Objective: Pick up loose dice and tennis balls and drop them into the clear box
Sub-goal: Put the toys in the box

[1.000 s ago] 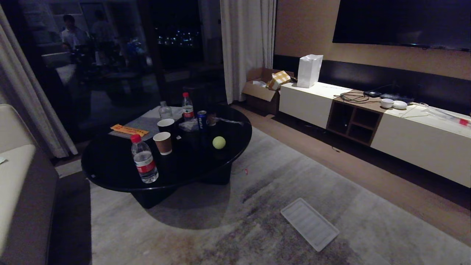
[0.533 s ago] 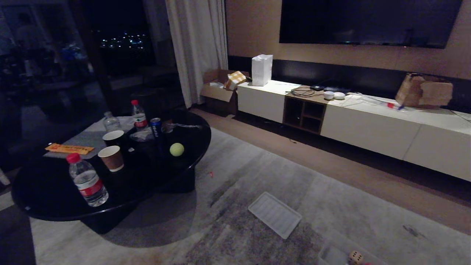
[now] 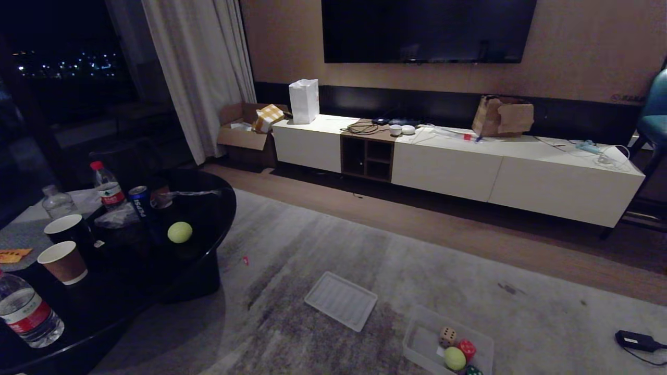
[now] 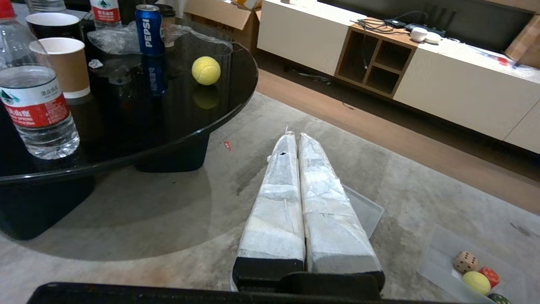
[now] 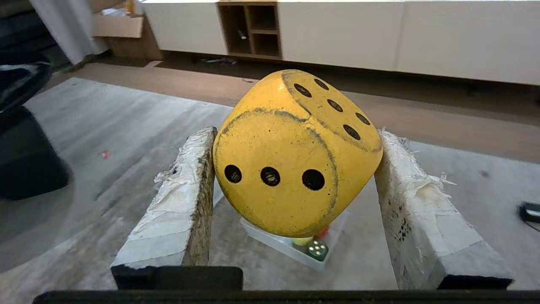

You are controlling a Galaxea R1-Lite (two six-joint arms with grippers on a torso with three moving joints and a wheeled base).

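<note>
Right gripper (image 5: 295, 160) held level above the floor, padded fingers (image 5: 185, 185) clamped on either side of a yellow die (image 5: 295, 156); left gripper (image 4: 298, 139) level, fingers pressed together, empty

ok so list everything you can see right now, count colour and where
tennis balls: 2, yellow-green; one on the black table, one in the clear box
dice: 4; tan, red and dark green in the clear box, yellow in the right gripper
clear box: 1, translucent, on the rug
lid: 1, translucent, on the rug beside the box
black table: 1, left
water bottles: 3, on the table
paper cups: 2, on the table
blue can: 1, on the table
left gripper: shut, empty, above the rug
right gripper: shut on the yellow die
</note>
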